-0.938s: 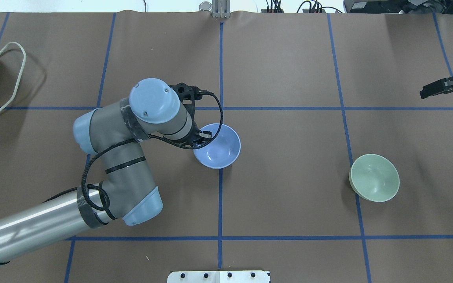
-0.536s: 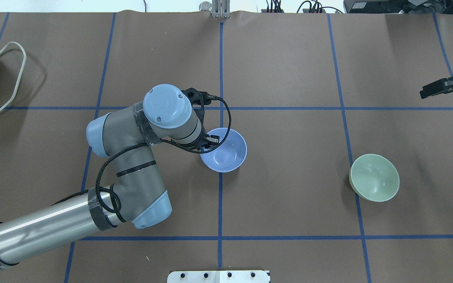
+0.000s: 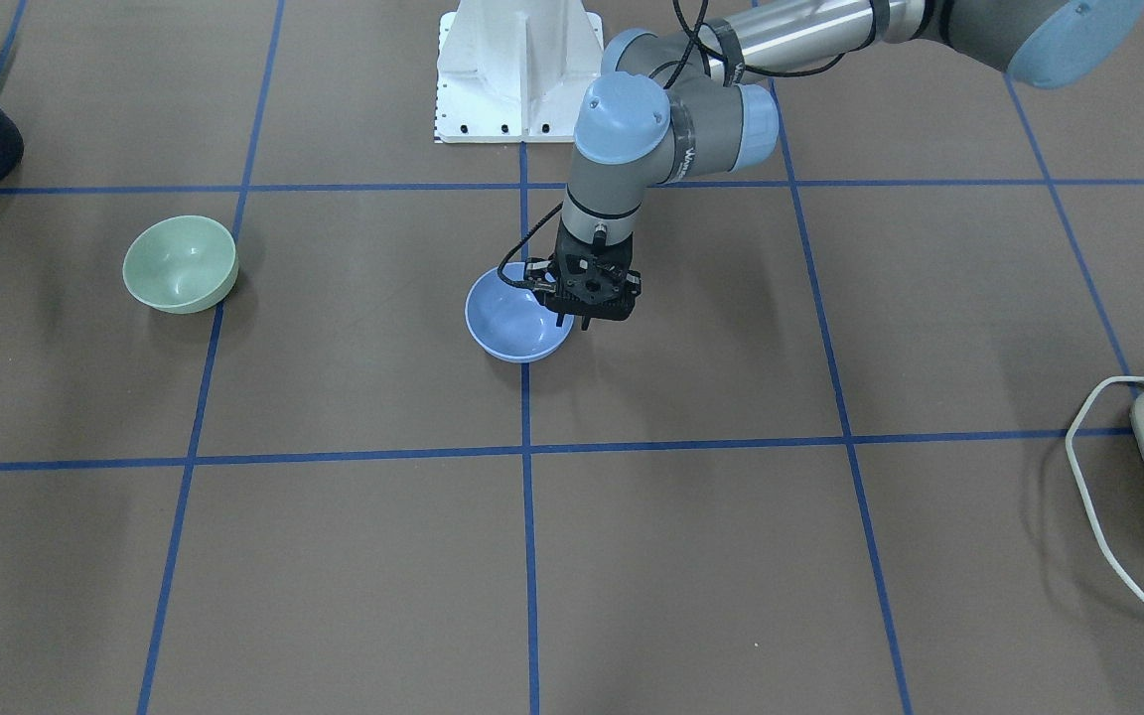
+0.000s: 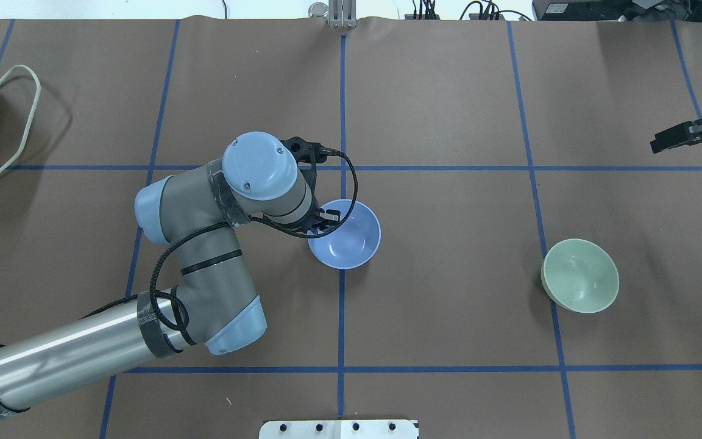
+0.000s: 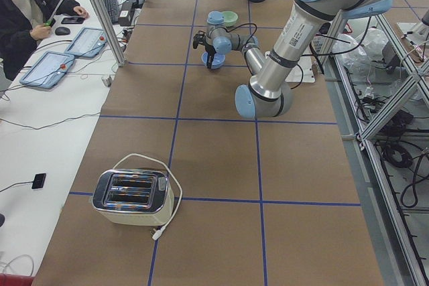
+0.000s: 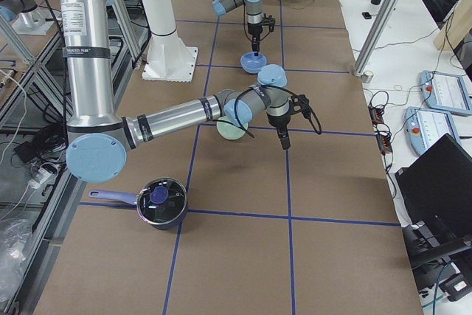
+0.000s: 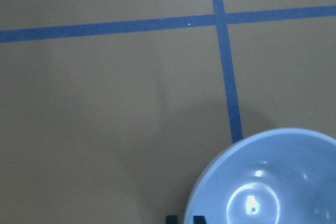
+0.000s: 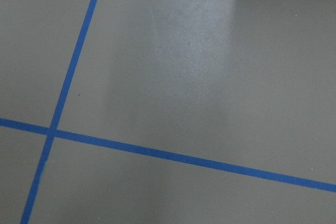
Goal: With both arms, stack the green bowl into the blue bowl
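Blue bowl (image 3: 510,320) mouth-up, left gripper (image 3: 573,320) opening at rim; green bowl (image 3: 180,263) — upright

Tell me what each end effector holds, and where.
The left end effector is opening at the blue bowl's rim, on the side nearest that arm. The right end effector holds nothing.

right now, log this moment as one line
left gripper: opening at blue bowl rim | right gripper: far from both bowls, state unclear | green bowl: upright, untouched | stack: not done
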{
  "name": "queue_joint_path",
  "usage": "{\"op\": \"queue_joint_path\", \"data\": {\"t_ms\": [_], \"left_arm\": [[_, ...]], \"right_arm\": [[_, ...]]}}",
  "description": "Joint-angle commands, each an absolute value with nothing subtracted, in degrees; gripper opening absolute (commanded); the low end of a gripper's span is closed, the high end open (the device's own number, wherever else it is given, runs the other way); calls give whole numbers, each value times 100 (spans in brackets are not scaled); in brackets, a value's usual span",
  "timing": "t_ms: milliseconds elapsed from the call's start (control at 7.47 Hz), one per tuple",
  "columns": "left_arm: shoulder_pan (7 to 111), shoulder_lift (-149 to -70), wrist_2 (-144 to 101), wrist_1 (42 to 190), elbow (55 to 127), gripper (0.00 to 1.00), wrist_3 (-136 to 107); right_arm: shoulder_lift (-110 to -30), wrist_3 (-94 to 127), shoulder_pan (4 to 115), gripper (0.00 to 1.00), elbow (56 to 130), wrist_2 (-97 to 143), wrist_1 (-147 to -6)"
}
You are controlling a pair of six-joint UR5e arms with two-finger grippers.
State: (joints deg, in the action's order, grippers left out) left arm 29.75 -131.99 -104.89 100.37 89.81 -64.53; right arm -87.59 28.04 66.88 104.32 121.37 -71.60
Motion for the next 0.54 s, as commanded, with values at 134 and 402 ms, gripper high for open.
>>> {"op": "queue_joint_path", "data": {"t_ms": [134, 402], "left_arm": [[3994, -12397, -11325, 9268, 10251, 98, -5159], [5240, -11536, -12134, 8870, 10783, 98, -3541]], "right_arm": [[-8798, 3189, 6627, 100, 10668, 12452, -7163], [-9059, 3375, 6278, 100, 11028, 12770, -7180]]}}
